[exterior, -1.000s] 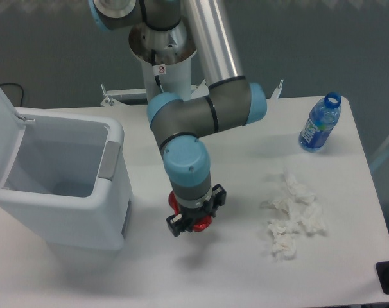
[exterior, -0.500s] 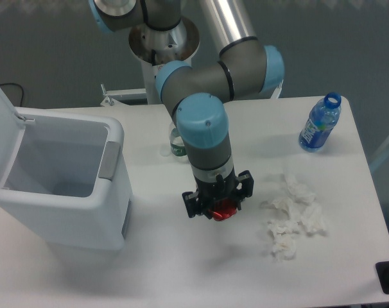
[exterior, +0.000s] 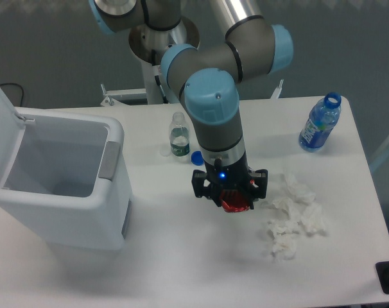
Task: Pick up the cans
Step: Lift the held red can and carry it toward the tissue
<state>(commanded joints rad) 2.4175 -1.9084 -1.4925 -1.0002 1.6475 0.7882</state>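
A shiny red can [exterior: 233,203] shows just under the arm's wrist, near the middle of the white table [exterior: 181,263]. My gripper [exterior: 230,196] points down at a slight tilt, with its black fingers on either side of the can and closed against it. Most of the can is hidden by the gripper body. The can hangs well above the table.
An open white bin [exterior: 56,183] stands at the left. A small clear bottle with a green label [exterior: 179,136] and a blue cap [exterior: 196,156] are behind the arm. A blue-labelled bottle [exterior: 319,124] stands far right. Crumpled tissues [exterior: 294,215] lie right of the gripper.
The arm has swung to the right across the table with the red can in its fingers, from beside the bin toward the tissues, uncovering the small green-labelled bottle.
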